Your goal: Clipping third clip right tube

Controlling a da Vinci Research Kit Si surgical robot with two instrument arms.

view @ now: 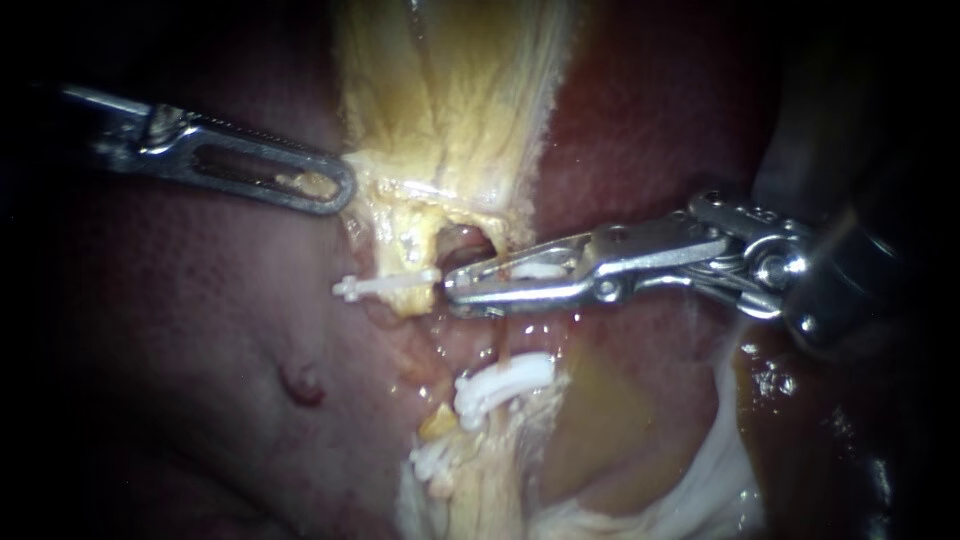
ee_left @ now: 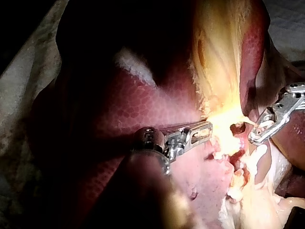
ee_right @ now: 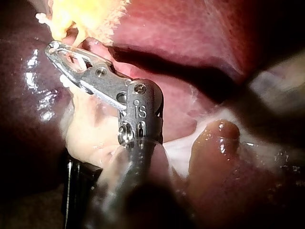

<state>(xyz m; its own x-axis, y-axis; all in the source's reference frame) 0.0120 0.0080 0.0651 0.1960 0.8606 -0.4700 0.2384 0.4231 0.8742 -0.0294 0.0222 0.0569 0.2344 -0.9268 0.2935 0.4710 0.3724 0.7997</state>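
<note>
My left instrument [view: 340, 188] sits up and left of the hole [view: 465, 242]; its end effector is closed narrow, pinching the edge of the yellow tissue [view: 400, 215] that the hole opens through; my right instrument [view: 455, 290] comes in from the right, just below the hole, its end effector narrow around a loaded clip [view: 535, 270]; it lies across the right tube [view: 505, 235], though I cannot tell whether the clip encloses it; a left clip [view: 385, 286] sits left of the hole, a lower clip [view: 500, 382] well below; liver [view: 200, 350] lies all around.
</note>
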